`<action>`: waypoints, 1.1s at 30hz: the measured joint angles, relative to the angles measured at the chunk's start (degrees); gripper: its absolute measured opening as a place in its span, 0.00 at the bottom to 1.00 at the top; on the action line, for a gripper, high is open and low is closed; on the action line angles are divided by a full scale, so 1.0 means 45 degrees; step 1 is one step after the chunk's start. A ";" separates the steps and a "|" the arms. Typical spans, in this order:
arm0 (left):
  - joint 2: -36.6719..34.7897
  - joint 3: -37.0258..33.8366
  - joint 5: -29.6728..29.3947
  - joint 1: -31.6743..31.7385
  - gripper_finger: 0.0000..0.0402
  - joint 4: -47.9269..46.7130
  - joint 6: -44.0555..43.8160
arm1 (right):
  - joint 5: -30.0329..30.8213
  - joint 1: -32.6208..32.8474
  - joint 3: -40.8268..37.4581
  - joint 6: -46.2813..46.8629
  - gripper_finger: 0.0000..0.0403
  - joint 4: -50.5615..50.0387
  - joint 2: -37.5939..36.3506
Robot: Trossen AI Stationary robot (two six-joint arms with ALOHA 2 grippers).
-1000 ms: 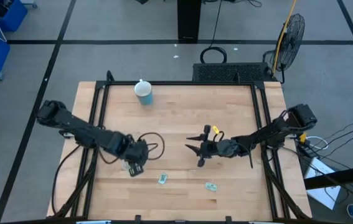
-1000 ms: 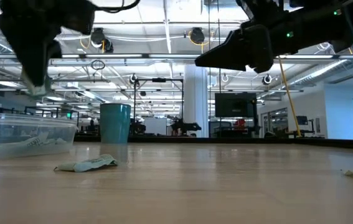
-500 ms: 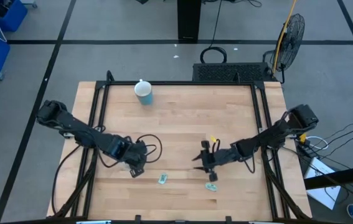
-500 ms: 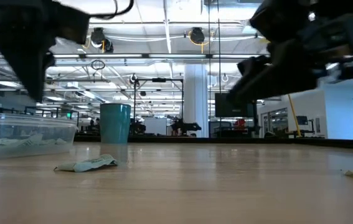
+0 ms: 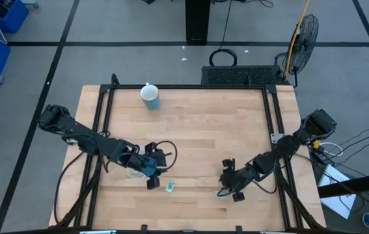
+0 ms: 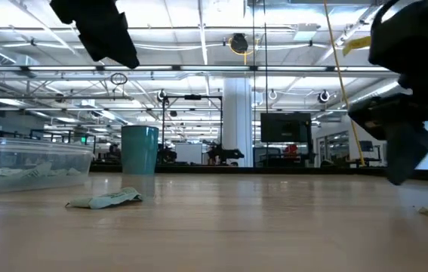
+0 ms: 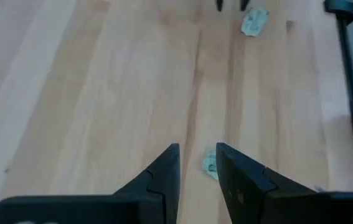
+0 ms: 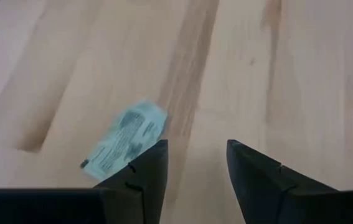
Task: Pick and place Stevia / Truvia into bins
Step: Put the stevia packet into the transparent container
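Left end effector [image 5: 151, 183], fingers spread and empty, hangs just beside one packet [image 5: 170, 188] on the table [image 5: 197, 130]. Right end effector [image 5: 231, 193], fingers also spread and empty, sits over a second packet [image 8: 123, 140]. Clear tub [image 6: 29, 162] holds several packets. A teal cup [image 5: 150, 97] stands well apart at the table's far side.

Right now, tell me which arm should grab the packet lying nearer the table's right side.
Right. The right gripper hangs open just beside that packet, which shows in its wrist view. The left gripper sits open by the other packet, farther off and better suited to that one.
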 joint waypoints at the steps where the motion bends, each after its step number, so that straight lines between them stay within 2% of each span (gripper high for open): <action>1: 0.0000 0.0000 -0.0044 0.0041 0.27 -0.0025 0.0069 | -0.0029 0.0081 -0.0058 0.0281 0.38 0.0019 0.0000; 5: 0.0002 -0.0002 -0.0143 0.0105 0.26 -0.0154 0.0133 | -0.0698 0.0375 -0.0094 0.1081 0.36 0.0171 0.0000; 8: 0.0005 -0.0005 -0.0138 0.0236 0.26 -0.0178 0.0186 | -0.0691 0.0557 -0.0129 0.1139 0.33 0.0616 0.0011; 12: 0.0005 -0.0005 -0.0174 0.0425 0.26 -0.0184 0.0593 | -0.0698 0.0586 -0.0311 0.0922 0.32 0.2263 0.0545; 20: 0.0008 -0.0005 -0.0156 0.0805 0.26 -0.0190 0.1604 | -0.0301 0.0591 -0.0288 0.0401 0.32 0.2556 0.1786; 24: 0.0010 -0.0005 -0.0119 0.0967 0.26 -0.0189 0.2108 | -0.0253 0.0575 -0.0293 -0.0702 0.23 0.2480 0.1654; 29: 0.0010 -0.0005 -0.0134 0.1237 0.26 -0.0184 0.2217 | 0.0034 0.0060 -0.0357 -0.1627 0.04 0.2237 0.1073; 31: 0.0015 -0.0005 -0.0313 0.1325 0.26 -0.0156 0.2080 | 0.0431 -0.0225 -0.0356 -0.2150 0.02 0.2276 0.0792; 33: 0.0015 -0.0010 -0.0623 0.1409 0.26 -0.0073 0.1969 | 0.1417 -0.0479 -0.0356 -0.2833 0.03 0.2462 0.0442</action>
